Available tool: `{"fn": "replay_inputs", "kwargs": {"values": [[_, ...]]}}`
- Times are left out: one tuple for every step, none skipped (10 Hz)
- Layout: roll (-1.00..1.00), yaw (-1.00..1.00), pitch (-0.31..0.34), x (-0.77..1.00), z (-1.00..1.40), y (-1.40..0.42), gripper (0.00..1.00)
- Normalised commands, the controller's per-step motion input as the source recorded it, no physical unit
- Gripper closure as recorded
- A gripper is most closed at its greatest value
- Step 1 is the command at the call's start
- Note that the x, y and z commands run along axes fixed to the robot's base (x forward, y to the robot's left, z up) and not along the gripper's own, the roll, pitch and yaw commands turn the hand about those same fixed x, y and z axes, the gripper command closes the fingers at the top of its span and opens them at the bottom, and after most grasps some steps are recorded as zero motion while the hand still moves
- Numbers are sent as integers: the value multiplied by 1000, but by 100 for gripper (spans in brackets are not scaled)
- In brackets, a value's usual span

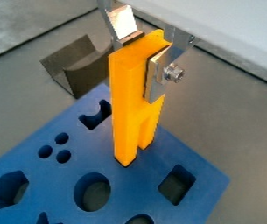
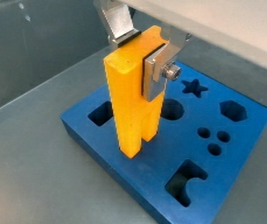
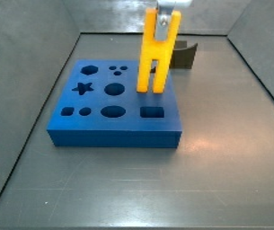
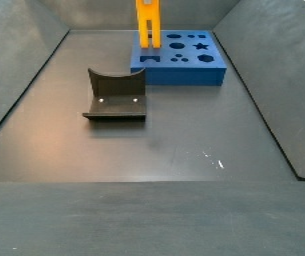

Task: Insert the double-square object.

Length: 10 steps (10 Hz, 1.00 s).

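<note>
Yellow double-square object [image 2: 136,96], silver gripper [image 2: 146,52], blue block [image 2: 217,166].

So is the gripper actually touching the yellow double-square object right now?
Touching. Both wrist views show the gripper fingers clamped on the double-square object's upper end, no gap.
</note>
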Motion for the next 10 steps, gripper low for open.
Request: {"fn": "replay_inputs", "kwargs": {"values": [[13,0,-30,57,-257,0,100],[30,0,-30,11,-286,0,100],[83,-6,-30,97,-477,0,100],[169,-37,-30,71,-631,0,100],[246,0,-19,43,-643,0,100],[257,-11,-11,29,-654,0,100],[160,-34,0,3,-606,0,100],[87,-43,-3,0,-611,0,100],[0,-66,-41,0,-674,0,100],[-63,-17,-169,0,-860,3,100]]}}
